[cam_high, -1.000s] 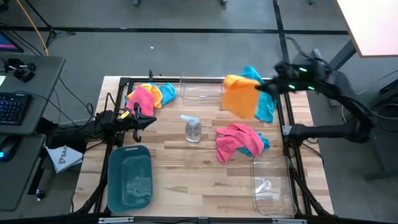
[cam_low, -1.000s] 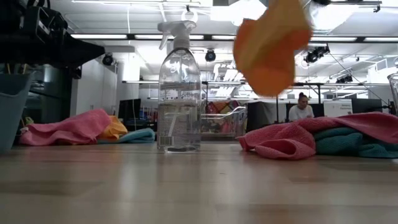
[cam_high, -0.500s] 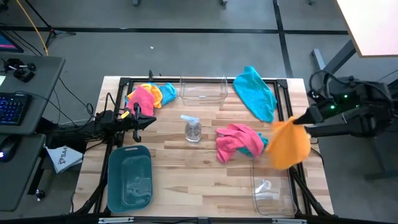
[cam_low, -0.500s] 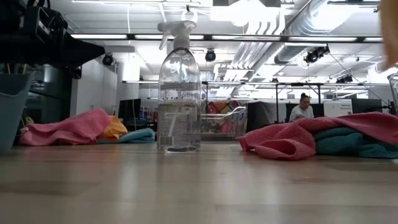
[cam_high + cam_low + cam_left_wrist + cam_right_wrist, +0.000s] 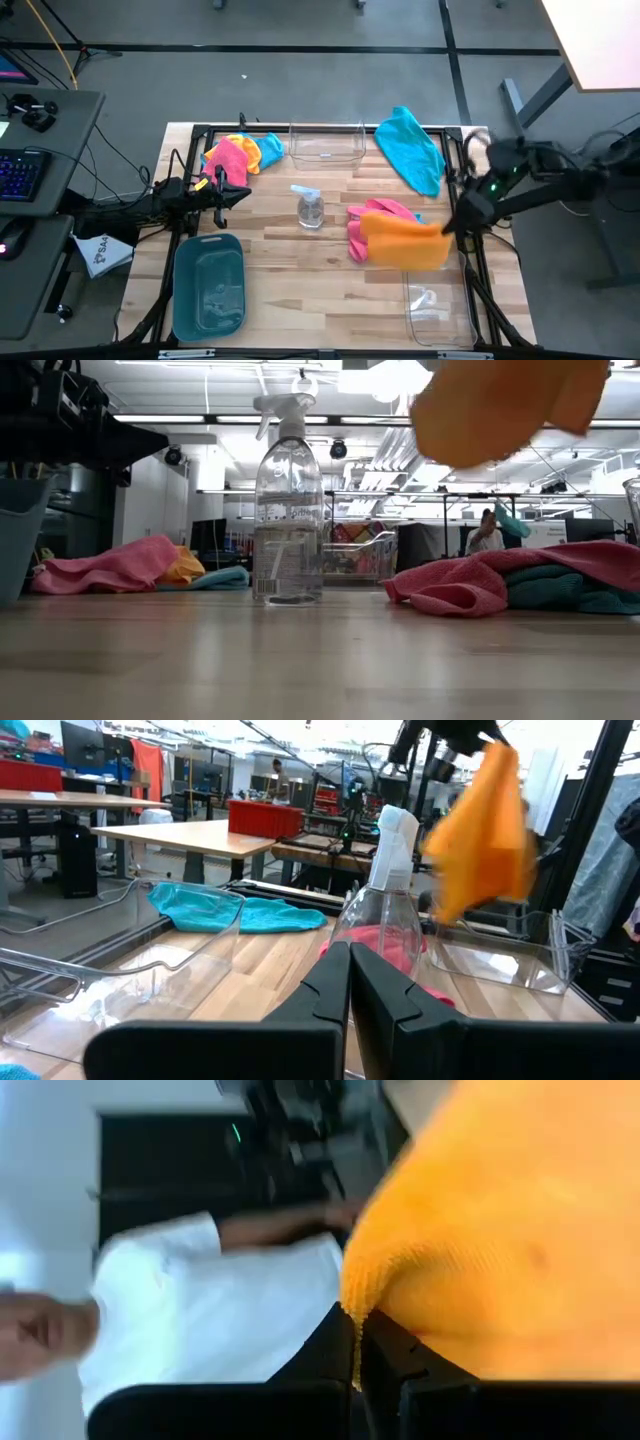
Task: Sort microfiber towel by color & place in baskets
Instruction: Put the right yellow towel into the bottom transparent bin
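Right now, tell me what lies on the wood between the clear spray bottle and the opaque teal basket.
Nothing: in the high view, only bare wooden tabletop separates the clear spray bottle from the opaque teal basket.

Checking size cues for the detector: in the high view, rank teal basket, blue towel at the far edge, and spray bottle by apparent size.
1. teal basket, clearly largest.
2. blue towel, smaller.
3. spray bottle, smallest by far.
All three rest on the table, so nearness to the camera skews little.

You look down at a slant on the whole surface (image 5: 300, 280) from overhead. Your low camera sits at its level, facing the room behind. Each wrist camera looks closely past its own fingers. All four views share the orange towel (image 5: 405, 243).
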